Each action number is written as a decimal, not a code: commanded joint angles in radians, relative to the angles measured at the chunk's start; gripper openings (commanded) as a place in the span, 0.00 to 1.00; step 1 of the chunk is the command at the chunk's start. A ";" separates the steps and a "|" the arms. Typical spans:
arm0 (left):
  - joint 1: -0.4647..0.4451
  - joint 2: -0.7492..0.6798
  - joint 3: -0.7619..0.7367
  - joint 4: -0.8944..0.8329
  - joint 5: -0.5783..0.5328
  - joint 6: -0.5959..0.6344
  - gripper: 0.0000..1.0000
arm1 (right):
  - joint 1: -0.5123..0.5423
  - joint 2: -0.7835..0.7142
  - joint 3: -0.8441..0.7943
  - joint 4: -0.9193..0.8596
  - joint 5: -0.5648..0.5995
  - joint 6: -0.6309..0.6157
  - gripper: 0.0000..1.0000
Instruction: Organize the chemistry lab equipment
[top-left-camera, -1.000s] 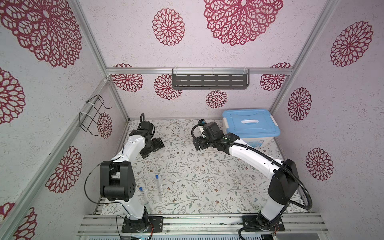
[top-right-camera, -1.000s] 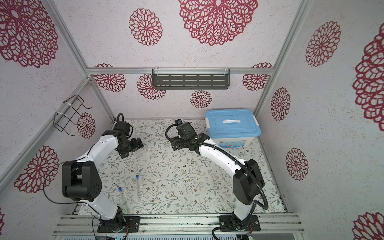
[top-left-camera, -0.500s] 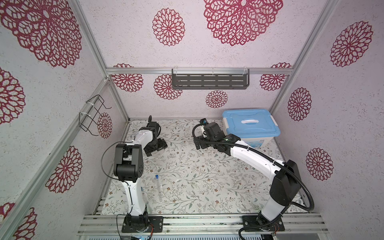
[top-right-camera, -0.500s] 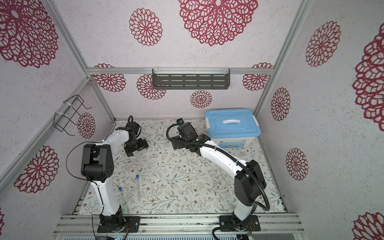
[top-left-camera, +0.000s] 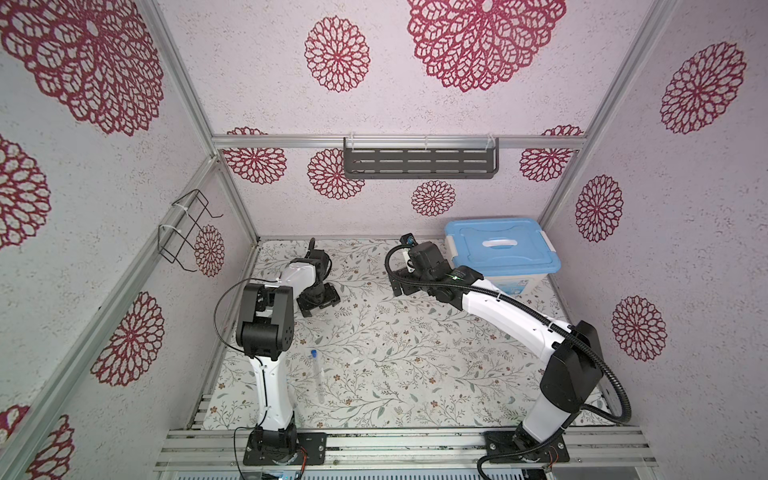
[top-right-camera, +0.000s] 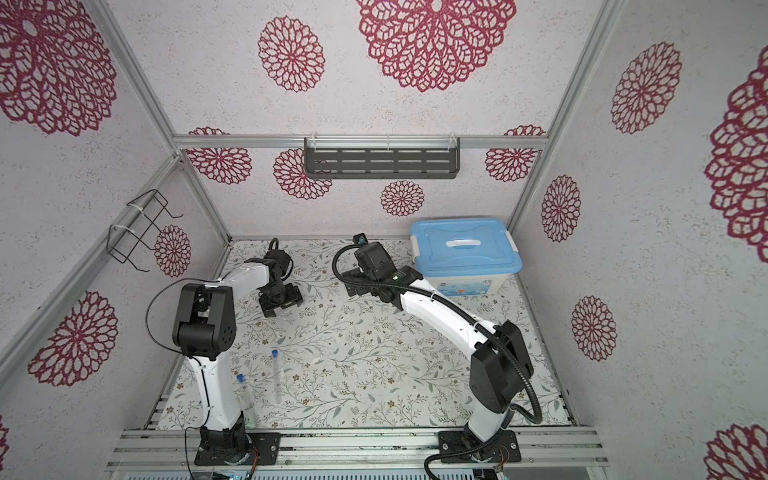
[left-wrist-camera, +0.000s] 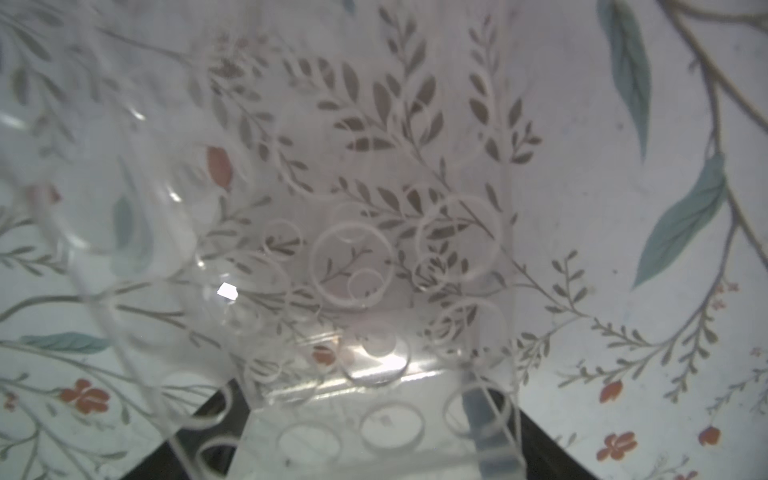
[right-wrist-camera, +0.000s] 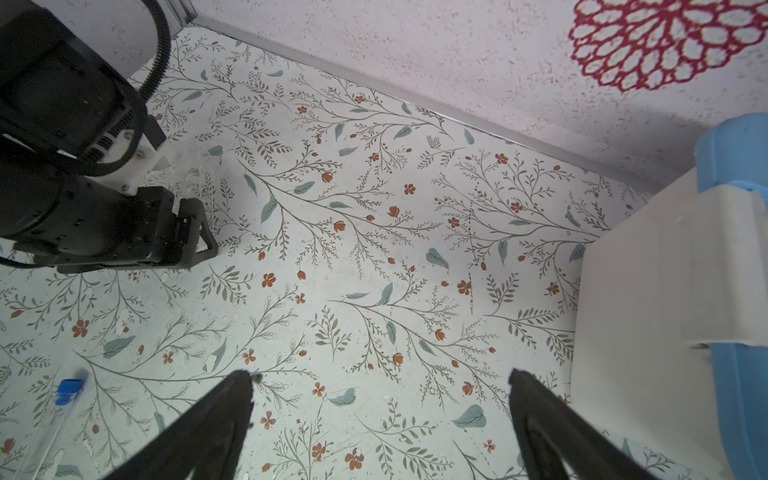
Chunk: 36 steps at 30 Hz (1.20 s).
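My left gripper (top-left-camera: 318, 297) is low over the table at the back left. In the left wrist view the clear tube rack (left-wrist-camera: 386, 432), with its round holes, fills the space between the two dark fingers (left-wrist-camera: 540, 449); whether they press on it does not show. My right gripper (right-wrist-camera: 380, 378) is open over bare table beside the blue-lidded box, holding nothing. A clear tube with a blue cap (top-left-camera: 318, 376) lies at the front left, and the right wrist view catches it too (right-wrist-camera: 62, 399). A second capped tube (top-right-camera: 245, 395) lies close by the left arm's base.
A white box with a blue lid (top-left-camera: 498, 249) stands at the back right, just beside my right gripper. On the back wall hangs a dark shelf (top-left-camera: 419, 162), and on the left wall a wire basket (top-left-camera: 187, 232). Patterned table spreads between the arms.
The left arm has reached down lower, and its gripper has slid a little to the right, with the jaws narrowing. The right arm has hardly moved.
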 joint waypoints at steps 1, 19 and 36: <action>-0.033 -0.047 -0.016 0.001 0.024 -0.004 0.82 | 0.003 -0.056 0.023 0.000 0.019 -0.009 0.99; -0.065 0.005 0.074 -0.036 -0.161 -0.143 0.97 | 0.003 -0.087 -0.015 0.045 0.000 0.019 0.99; -0.054 0.068 0.095 0.055 -0.186 -0.318 0.90 | 0.003 -0.070 0.046 0.033 -0.075 0.041 0.99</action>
